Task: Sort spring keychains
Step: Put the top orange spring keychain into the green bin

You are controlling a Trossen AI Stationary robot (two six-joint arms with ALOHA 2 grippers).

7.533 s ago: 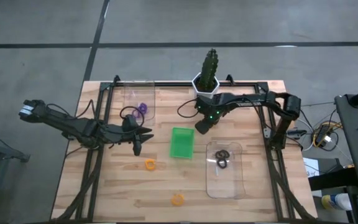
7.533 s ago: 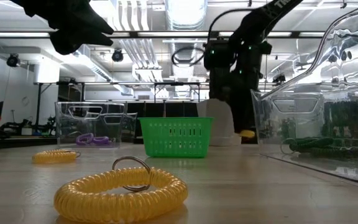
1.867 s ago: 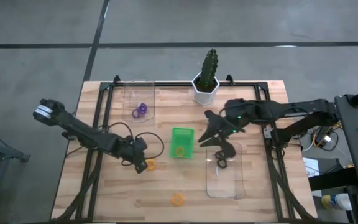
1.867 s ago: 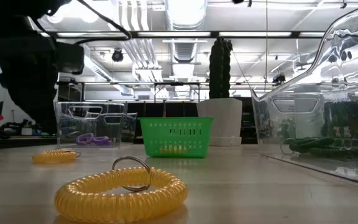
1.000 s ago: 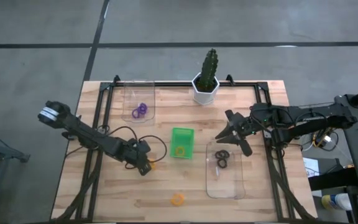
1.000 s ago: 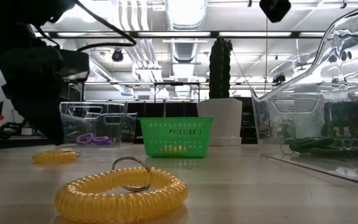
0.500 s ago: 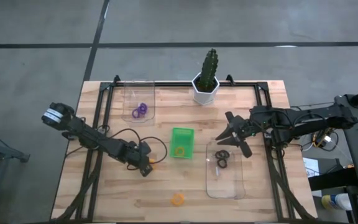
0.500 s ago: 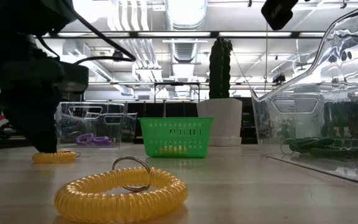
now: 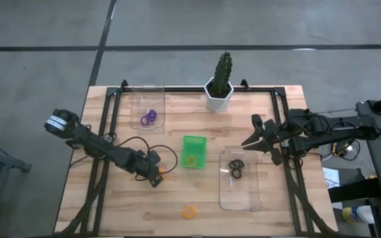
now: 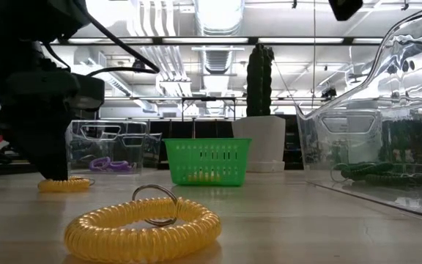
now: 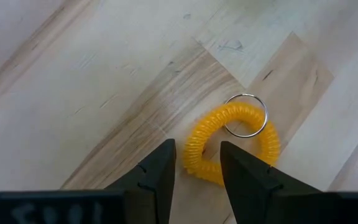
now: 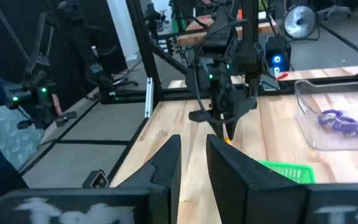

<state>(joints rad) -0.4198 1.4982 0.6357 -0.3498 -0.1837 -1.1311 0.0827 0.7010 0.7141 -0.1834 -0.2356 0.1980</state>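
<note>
**Kid:** What is closest to the low camera?

**Helper:** An orange spring keychain [image 10: 143, 228] lying flat in the lower left of the low view. In the high view it is near the bottom edge of the table [image 9: 276, 205], with bare wood all around it.

**Kid:** And the left gripper [image 11: 197, 163]?

**Helper:** It is down on a second orange keychain [image 11: 232, 142], left of the middle in the high view. Its fingers are a little apart, one on each side of the coil. Nothing is lifted.

**Kid:** What is next to that?

**Helper:** The green tray [image 9: 192, 151] in the middle, with an orange keychain inside [image 9: 190, 160]. There is open wood between it and the left gripper.

**Kid:** And on the right?

**Helper:** A clear tray [image 9: 239, 195] holding black keychains [image 9: 235, 168]. The right gripper [image 9: 262, 140] hangs in the air over its top right corner, fingers slightly open and empty.

**Kid:** What is farthest back?

**Helper:** Another clear tray [image 9: 147, 92] at the upper left with purple keychains [image 9: 148, 118], and a cactus in a white pot [image 9: 221, 80] at the table's back edge.
</note>
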